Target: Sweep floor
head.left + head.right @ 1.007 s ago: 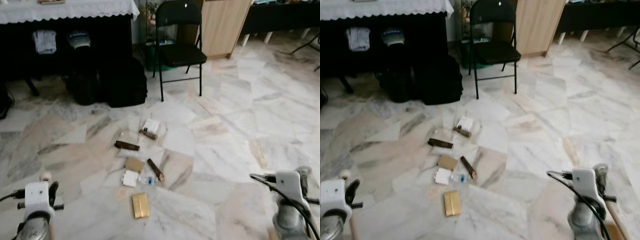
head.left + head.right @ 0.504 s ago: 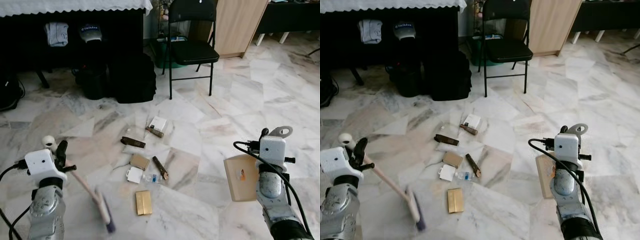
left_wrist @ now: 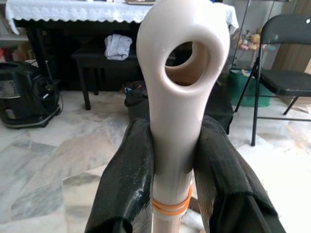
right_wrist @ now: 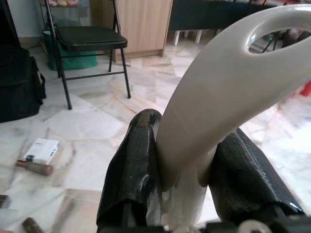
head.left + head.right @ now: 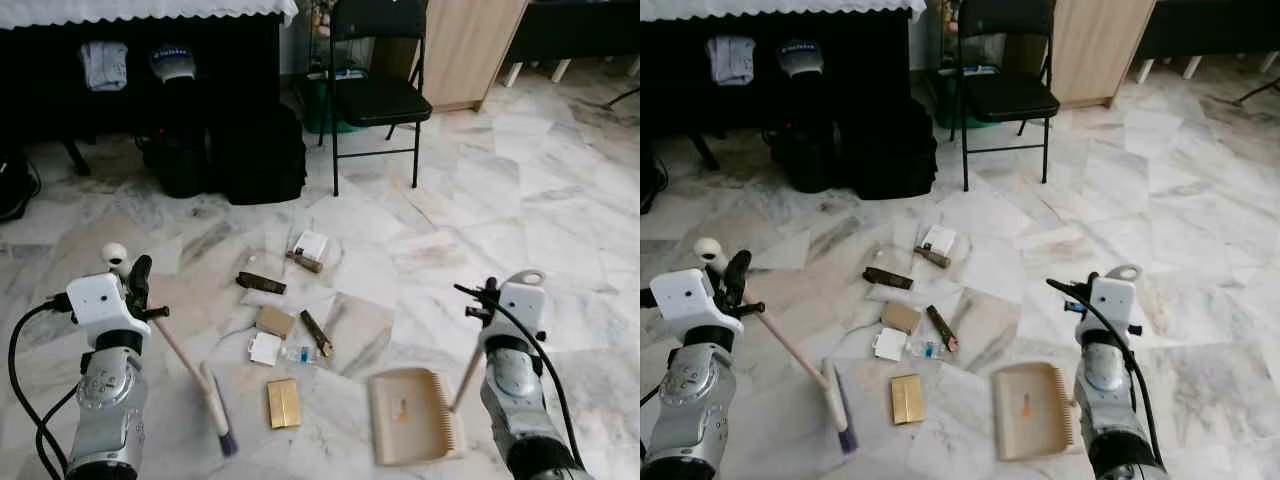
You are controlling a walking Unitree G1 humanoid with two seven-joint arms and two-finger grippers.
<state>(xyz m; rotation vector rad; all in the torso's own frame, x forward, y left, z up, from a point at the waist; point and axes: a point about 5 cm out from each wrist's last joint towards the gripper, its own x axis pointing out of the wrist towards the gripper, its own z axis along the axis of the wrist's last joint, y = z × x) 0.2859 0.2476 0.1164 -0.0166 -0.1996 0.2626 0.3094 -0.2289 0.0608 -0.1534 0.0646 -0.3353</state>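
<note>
My left gripper (image 5: pixel 130 278) is shut on the cream handle of a broom (image 5: pixel 185 362); its brush head (image 5: pixel 217 412) rests on the marble floor left of the litter. In the left wrist view the black fingers (image 3: pixel 124 179) clamp the handle below its hanging loop. My right gripper (image 5: pixel 490 297) is shut on the handle of a tan dustpan (image 5: pixel 410 415), which lies flat on the floor right of the litter. The litter is a gold box (image 5: pixel 283 403), a white card (image 5: pixel 265 348), a tan card (image 5: pixel 276 321), brown sticks (image 5: pixel 318 333) and a white box (image 5: pixel 311 244).
A black folding chair (image 5: pixel 375 95) stands beyond the litter, with black bags (image 5: pixel 255 150) under a cloth-covered table (image 5: pixel 140 10) to its left. A wooden cabinet (image 5: pixel 465 50) is at the back right. A black vacuum (image 3: pixel 24 94) sits far left. Open marble floor spreads right.
The dustpan has gone from hanging upright beside my right arm to lying flat on the floor by the litter. The broom head has shifted slightly toward the litter.
</note>
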